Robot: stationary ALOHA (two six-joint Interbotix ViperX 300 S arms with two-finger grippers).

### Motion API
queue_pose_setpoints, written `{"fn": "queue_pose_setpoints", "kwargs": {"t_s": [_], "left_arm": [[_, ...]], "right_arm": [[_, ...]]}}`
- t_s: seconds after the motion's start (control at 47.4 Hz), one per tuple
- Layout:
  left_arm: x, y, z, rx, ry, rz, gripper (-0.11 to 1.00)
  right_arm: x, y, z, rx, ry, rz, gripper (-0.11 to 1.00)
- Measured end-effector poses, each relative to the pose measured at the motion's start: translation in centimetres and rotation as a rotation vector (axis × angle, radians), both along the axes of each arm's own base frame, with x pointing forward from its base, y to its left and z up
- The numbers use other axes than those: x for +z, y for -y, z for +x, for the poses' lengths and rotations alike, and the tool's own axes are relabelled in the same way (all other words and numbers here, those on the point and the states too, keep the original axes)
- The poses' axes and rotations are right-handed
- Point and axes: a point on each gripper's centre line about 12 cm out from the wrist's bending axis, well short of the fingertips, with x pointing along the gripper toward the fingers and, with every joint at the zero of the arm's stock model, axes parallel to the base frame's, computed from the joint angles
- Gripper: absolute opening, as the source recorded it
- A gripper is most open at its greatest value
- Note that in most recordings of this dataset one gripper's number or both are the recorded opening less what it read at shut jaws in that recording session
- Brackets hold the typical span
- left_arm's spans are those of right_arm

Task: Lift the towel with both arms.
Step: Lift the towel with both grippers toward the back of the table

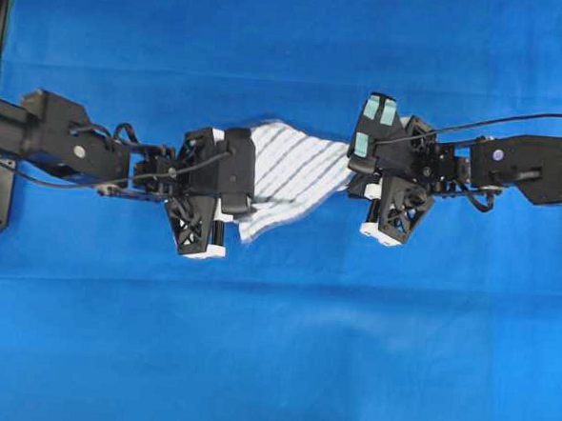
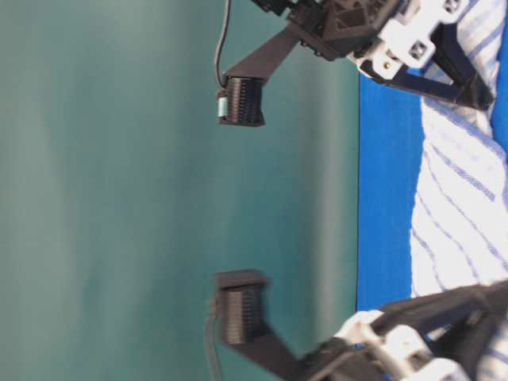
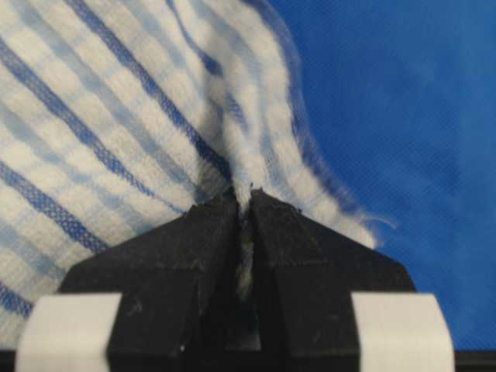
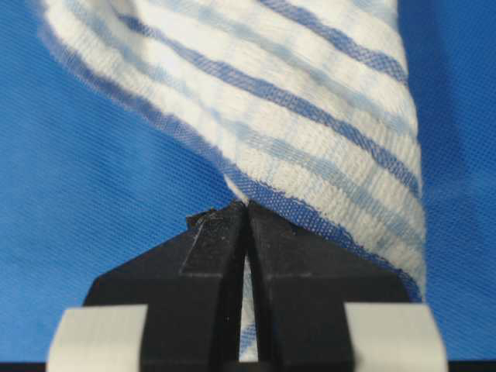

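The left end effector point(image 3: 244, 205) and right end effector point(image 4: 246, 213) each pinched an opposite edge of the towel point(image 1: 288, 173), stretching it between them above the blue sheet point(image 1: 273, 344), ready for lifting.

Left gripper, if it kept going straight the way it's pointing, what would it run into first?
The left gripper is already shut on the towel, so it would push straight into that cloth. Beyond it lies the blue sheet; how far off is unclear.
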Motion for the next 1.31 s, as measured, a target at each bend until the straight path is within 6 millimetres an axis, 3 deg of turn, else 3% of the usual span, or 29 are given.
{"fn": "queue_pose_setpoints", "kwargs": {"t_s": [0.148,0.485,0.675,1.096,1.307], "left_arm": [[4.2,0.0,-0.8,-0.001,0.038,-0.002,0.03],[15.0,-0.5,-4.0,0.012,0.169,0.001,0.03],[20.6,-0.5,-5.9,0.015,0.281,0.000,0.03],[28.7,-0.9,-7.8,0.021,0.383,0.019,0.03],[32.5,-0.8,-8.4,0.016,0.401,0.027,0.03]], "right_arm": [[3.4,0.0,0.1,-0.004,0.038,-0.014,0.01],[14.7,0.1,-0.2,-0.025,0.166,-0.062,0.01],[19.7,0.3,-0.4,-0.035,0.222,-0.083,0.01],[30.0,0.1,-0.1,0.011,0.301,-0.178,0.01],[34.1,-0.5,-0.5,0.023,0.345,-0.191,0.01]]}}
